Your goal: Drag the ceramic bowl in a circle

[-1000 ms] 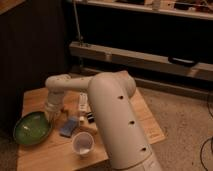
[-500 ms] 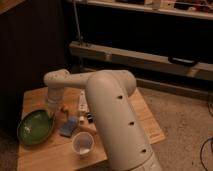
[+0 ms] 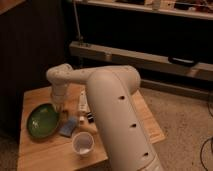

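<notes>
The ceramic bowl point(image 3: 42, 120) is a wide, shallow green bowl with a darker rim, held up by the gripper over the left part of the wooden table point(image 3: 40, 156). My white arm bends from the lower right up over the table and down to the gripper point(image 3: 62, 109). The gripper sits at the bowl's right rim, on its far side, low over the table. The arm does not hide the contact between gripper and bowl.
A small white cup point(image 3: 82, 144) stands near the table's front edge. A blue flat item point(image 3: 69, 127) lies between bowl and cup. A white packet point(image 3: 83, 102) and a small dark item point(image 3: 82, 120) lie right of the gripper. Dark shelving stands behind.
The bowl has been lifted and carried to the right, and the gripper has moved with it. The cup and the other items have stayed put.
</notes>
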Available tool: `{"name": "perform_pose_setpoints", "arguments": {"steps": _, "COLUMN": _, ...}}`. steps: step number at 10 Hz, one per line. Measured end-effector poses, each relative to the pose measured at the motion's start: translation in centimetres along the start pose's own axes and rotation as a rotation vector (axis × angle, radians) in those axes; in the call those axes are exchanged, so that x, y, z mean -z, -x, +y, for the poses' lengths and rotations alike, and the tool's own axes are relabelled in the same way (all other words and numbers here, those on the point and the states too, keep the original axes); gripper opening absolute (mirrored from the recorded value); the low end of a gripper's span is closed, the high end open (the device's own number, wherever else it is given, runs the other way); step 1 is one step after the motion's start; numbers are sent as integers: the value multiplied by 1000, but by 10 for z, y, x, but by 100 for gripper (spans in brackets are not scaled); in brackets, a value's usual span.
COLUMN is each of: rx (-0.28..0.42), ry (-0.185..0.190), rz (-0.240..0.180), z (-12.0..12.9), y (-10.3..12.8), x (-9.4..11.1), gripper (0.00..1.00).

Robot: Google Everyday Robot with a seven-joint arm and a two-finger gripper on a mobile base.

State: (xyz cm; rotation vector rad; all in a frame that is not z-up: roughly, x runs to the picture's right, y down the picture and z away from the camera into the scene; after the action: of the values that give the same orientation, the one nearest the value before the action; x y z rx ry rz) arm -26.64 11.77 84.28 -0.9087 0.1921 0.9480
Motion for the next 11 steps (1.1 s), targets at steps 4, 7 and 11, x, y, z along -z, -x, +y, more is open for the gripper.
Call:
{"name": "perform_pose_setpoints", "arguments": {"steps": 4, "rx": -51, "ry": -47, "rz": 22, "z": -40, "y": -40, "x": 21, "gripper": 0}}
{"name": "perform_pose_setpoints", "arguments": {"steps": 7, "rx": 11, "ry": -51, "rz": 74, "z": -23, "y": -63, "x": 19, "gripper": 0}}
{"name": "perform_pose_setpoints", "arguments": {"steps": 11, "rx": 159, "ry": -38, "rz": 167, "z": 38, "y": -101, "x": -2, "gripper": 0}}
